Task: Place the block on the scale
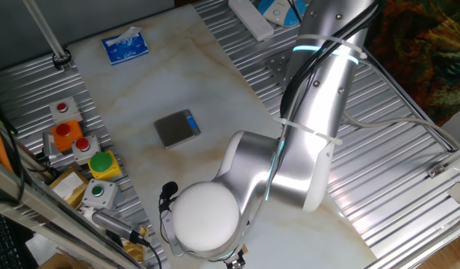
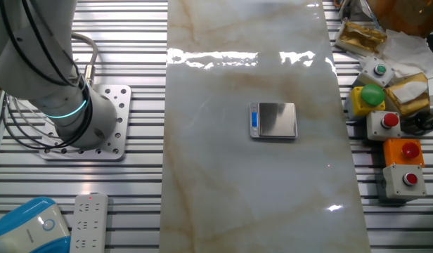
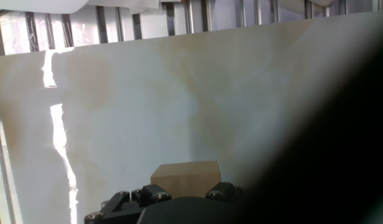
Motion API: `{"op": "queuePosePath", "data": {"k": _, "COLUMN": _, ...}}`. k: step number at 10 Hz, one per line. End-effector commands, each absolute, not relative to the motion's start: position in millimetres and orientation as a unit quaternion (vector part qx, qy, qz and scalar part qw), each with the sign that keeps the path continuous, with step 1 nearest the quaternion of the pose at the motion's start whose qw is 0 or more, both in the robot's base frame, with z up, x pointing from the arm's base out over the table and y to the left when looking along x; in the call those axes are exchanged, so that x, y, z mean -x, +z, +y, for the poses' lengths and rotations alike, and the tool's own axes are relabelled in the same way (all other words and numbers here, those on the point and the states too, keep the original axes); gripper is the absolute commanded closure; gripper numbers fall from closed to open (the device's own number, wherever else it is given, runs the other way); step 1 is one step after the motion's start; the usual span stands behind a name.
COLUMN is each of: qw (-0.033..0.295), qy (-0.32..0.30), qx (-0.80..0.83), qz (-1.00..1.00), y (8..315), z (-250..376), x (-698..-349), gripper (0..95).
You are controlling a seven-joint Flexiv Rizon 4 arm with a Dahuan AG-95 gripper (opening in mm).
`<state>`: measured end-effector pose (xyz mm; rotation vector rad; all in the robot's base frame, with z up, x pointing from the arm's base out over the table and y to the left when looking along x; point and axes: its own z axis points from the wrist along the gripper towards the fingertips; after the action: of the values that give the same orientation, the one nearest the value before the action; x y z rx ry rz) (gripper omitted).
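The block (image 3: 185,175), a small tan wooden cube, shows in the hand view, at the bottom edge, and partly in one fixed view. It sits between the two black finger parts of my gripper (image 3: 185,188), which looks shut on it above the marble table top (image 3: 148,106). The fingertips are hidden. The scale (image 1: 176,128) is a flat grey plate with a blue strip, lying in the middle of the table. It also shows in the other fixed view (image 2: 276,119) with nothing on it. In one fixed view the arm's white joint (image 1: 206,217) hides most of the gripper at the table's near edge.
Button boxes, red, orange and green (image 1: 81,146), stand beside the table; they also show in the other fixed view (image 2: 392,126). A blue-and-white printed box (image 1: 125,45) lies at the table's far corner. A power strip (image 2: 88,221) lies on the slatted bench by the arm's base (image 2: 90,133).
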<state>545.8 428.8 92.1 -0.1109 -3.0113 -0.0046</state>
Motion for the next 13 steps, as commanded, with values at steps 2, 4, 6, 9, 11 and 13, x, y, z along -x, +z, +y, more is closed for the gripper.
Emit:
{"op": "queuePosePath", "data": {"k": 2, "qw": 0.059, "qy": -0.003, "qx": 0.030, "qz": -0.998, "y": 92.1, "z": 428.7, "x": -545.6, "gripper": 95.0}}
{"op": "queuePosePath", "data": {"k": 4, "qw": 0.061, "qy": -0.003, "qx": 0.032, "qz": -0.998, "y": 92.1, "z": 428.7, "x": -545.6, "gripper": 95.0}}
{"op": "queuePosePath", "data": {"k": 6, "qw": 0.061, "qy": -0.003, "qx": 0.035, "qz": -0.998, "y": 92.1, "z": 428.7, "x": -545.6, "gripper": 95.0}}
{"op": "queuePosePath", "data": {"k": 9, "qw": 0.061, "qy": -0.007, "qx": 0.036, "qz": -0.997, "y": 92.2, "z": 428.5, "x": -545.5, "gripper": 95.0}}
{"op": "queuePosePath", "data": {"k": 11, "qw": 0.058, "qy": -0.009, "qx": 0.036, "qz": -0.998, "y": 91.0, "z": 426.7, "x": -544.5, "gripper": 95.0}}
{"op": "queuePosePath", "data": {"k": 13, "qw": 0.057, "qy": -0.005, "qx": 0.032, "qz": -0.998, "y": 87.8, "z": 422.4, "x": -542.2, "gripper": 95.0}}
